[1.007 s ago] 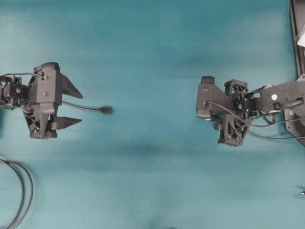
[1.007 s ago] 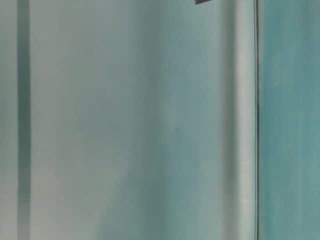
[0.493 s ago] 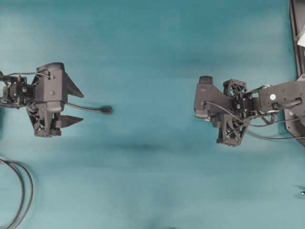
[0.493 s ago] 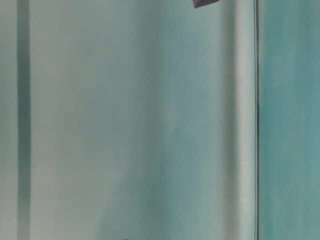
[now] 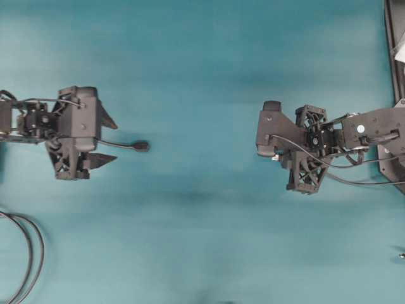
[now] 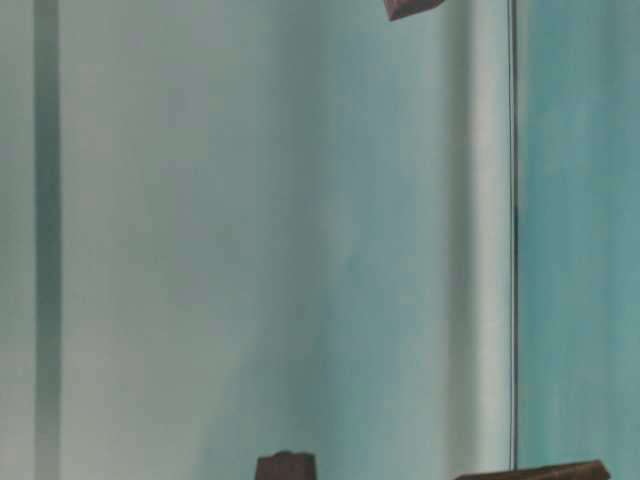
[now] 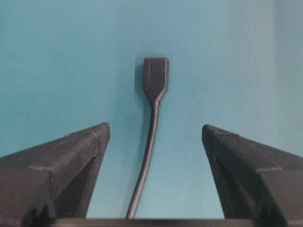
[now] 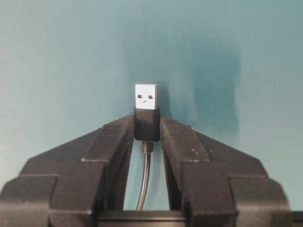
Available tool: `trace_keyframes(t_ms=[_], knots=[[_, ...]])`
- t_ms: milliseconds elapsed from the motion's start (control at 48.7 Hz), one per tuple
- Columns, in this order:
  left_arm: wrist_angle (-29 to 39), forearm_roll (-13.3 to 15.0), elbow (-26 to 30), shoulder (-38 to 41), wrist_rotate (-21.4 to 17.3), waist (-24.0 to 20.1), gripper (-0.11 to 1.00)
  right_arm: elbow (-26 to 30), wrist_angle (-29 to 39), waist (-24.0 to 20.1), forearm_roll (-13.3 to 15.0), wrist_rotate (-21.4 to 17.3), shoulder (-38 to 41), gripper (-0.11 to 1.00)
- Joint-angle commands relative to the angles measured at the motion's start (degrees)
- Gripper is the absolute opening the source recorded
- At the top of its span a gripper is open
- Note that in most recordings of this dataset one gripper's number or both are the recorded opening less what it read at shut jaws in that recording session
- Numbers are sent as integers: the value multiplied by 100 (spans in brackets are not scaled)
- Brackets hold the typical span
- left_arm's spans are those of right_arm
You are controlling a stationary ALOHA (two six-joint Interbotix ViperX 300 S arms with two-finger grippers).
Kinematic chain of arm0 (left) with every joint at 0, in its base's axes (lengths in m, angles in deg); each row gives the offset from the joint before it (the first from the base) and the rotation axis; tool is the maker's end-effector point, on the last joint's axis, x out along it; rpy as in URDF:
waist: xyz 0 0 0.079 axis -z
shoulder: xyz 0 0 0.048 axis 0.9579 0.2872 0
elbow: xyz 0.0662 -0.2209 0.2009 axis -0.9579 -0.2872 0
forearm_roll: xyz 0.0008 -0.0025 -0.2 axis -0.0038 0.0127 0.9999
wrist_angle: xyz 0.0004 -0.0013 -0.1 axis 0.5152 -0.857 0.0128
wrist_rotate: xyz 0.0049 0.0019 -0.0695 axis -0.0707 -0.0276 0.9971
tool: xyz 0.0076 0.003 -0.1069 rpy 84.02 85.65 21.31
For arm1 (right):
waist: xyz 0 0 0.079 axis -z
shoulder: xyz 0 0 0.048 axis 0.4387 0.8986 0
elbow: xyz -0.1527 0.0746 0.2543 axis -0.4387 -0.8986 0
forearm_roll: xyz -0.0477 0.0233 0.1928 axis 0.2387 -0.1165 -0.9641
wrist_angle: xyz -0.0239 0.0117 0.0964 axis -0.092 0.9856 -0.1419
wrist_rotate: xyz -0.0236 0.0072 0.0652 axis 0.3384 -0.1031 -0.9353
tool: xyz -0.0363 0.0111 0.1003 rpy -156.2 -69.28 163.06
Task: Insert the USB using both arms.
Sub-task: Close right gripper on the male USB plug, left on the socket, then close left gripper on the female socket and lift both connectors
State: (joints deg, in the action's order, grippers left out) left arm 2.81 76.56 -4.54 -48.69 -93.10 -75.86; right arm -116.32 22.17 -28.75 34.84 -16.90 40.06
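Teal bench [image 5: 202,76] seen under both arms. USB [image 8: 146,97] clamped by right end effector [image 8: 147,130], silver tip protruding. Socket connector [image 7: 155,78] flat on bench just beyond the tips of the wide-open fingers of left end effector [image 7: 154,135], not gripped. Step judged: socket pickup. Next: closing on socket, then alignment.

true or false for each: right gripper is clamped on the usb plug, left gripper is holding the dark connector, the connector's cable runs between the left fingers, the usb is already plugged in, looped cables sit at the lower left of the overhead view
1. The right gripper is clamped on the USB: true.
2. The left gripper holds the dark connector: false; its jaws stand wide open, touching nothing.
3. The connector's cable runs between the left fingers: true; the connector lies just beyond their tips.
4. The USB is already plugged in: false; plug and connector lie far apart on the teal table.
5. Looped black cables sit at the lower left of the overhead view: true.
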Motion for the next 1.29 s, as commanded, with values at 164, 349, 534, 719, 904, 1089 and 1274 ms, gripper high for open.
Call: trace_keyframes(t_ms=[164, 349, 534, 719, 904, 1089, 1274], knots=[[-62, 9, 439, 457, -281, -88, 87, 114, -193, 9, 9, -167, 272, 24], [-62, 9, 642, 765, -396, -105, 87, 114, -185, 0, 9, -272, 272, 24], [-70, 9, 738, 914, -404, -97, 87, 114, -185, -35, 9, -272, 272, 24], [-70, 9, 747, 1099, -404, -97, 86, 105, -193, -44, 9, -272, 272, 24], [-141, 9, 782, 1248, -413, -88, 80, 105, -193, -44, 18, -272, 272, 24], [-158, 9, 844, 1310, -404, -70, 77, 97, -202, -44, 9, -272, 272, 24], [-132, 9, 888, 1424, -396, 70, 76, 88, -211, -44, 9, -272, 272, 24]])
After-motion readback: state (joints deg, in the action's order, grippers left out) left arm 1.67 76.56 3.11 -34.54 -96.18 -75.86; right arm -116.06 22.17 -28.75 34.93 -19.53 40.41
